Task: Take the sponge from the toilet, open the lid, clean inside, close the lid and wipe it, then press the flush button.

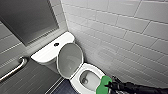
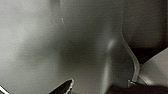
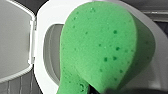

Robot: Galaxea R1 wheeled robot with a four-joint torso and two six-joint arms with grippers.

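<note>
White-tiled walls (image 1: 120, 32) close round a cramped corner. At the bowl's near rim the right gripper (image 1: 110, 86) is clamped on the sponge (image 1: 102, 87), holding it over the toilet (image 1: 75, 81), presumably to scrub inside. The lid (image 1: 70, 58) stands raised against the tank (image 1: 47, 53), whose top carries the flush button (image 1: 56, 44).

**Where the cameras look**

The head view looks down from high onto the toilet (image 1: 50, 52). The right wrist view sits close behind the sponge (image 3: 105, 47) and faces the raised lid (image 3: 13, 37), which both views share. The left wrist view sits very near a grey surface (image 2: 37, 50).
</note>
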